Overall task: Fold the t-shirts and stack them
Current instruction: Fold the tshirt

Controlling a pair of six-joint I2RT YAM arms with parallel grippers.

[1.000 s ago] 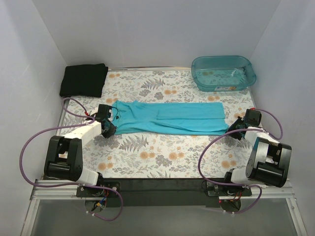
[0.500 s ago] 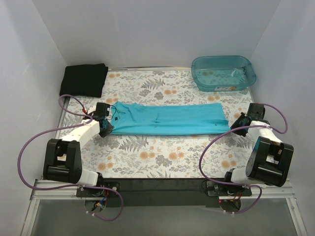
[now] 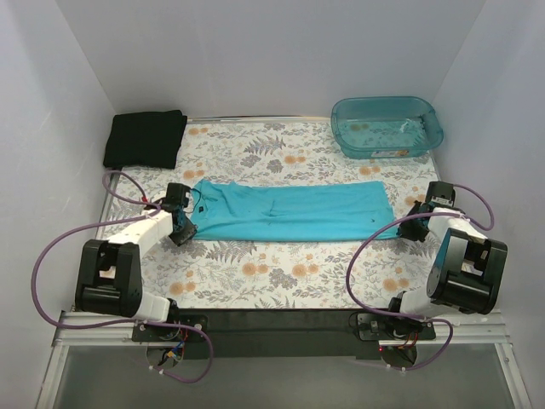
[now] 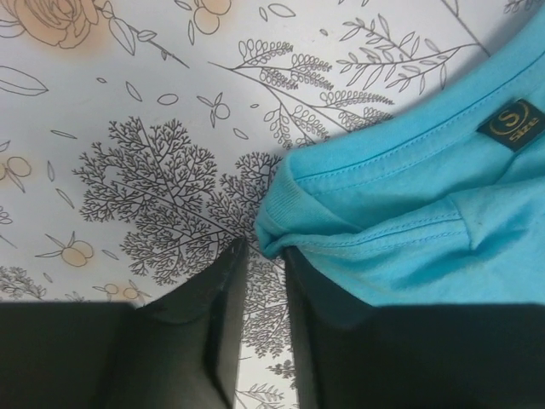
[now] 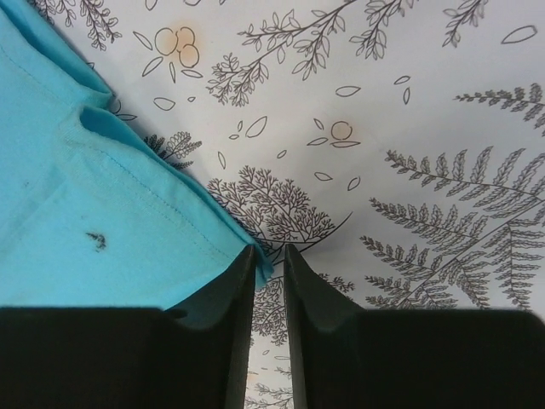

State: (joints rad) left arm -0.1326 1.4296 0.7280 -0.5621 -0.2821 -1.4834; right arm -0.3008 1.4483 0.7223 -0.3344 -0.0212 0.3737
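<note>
Two grippers are standing slightly parted, holding nothing: left gripper (image 4: 264, 249) at the neck end, right gripper (image 5: 269, 249) at the bottom end of the teal t-shirt (image 3: 289, 209) lying flat on the table (image 3: 255, 264). Limp, light cloth is likely needing edge pinches

T-shirts: two, turquoise t-shirt (image 3: 289, 210), black t-shirt (image 3: 145, 139). Translucent teal tub (image 3: 387, 128): one.
</note>
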